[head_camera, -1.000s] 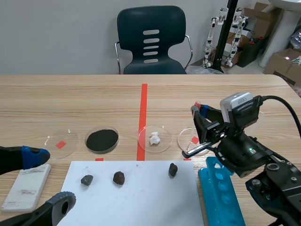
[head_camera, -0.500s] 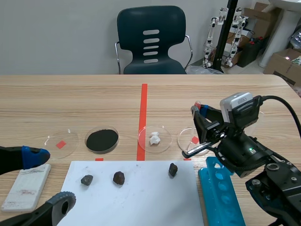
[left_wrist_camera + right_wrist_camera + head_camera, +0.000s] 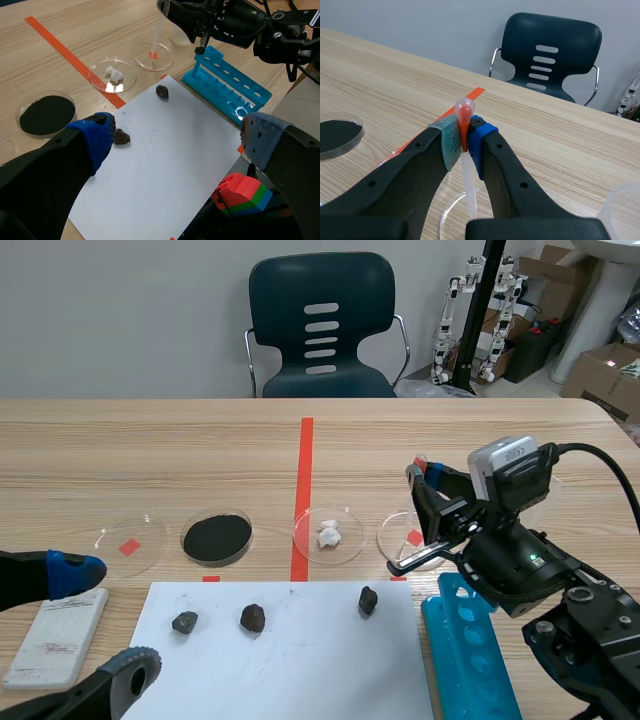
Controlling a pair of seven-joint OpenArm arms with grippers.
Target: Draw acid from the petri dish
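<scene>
The right pincer [image 3: 464,142] was closed on a pipette [image 3: 468,182], its pads squeezing just under the red bulb. The stem pointed down into the dish [image 3: 449,212] directly below. Nothing had shifted over the last second: the arm held the same pose and the tip stayed in the dish. The draw therefore seemed to be under way or about to start, with the pipette not yet lifted out.

No liquid could be made out in that dish (clear acid would hardly show). Leftward along the row sat a lump dish [image 3: 328,533] with white pieces, a powder dish [image 3: 216,537] filled black, and a bare dish [image 3: 130,543]. A blue rack [image 3: 470,650] lay beside the right arm, its holes empty. The left pincer [image 3: 175,140] hung open by the left edge of the white sheet [image 3: 170,170].
</scene>
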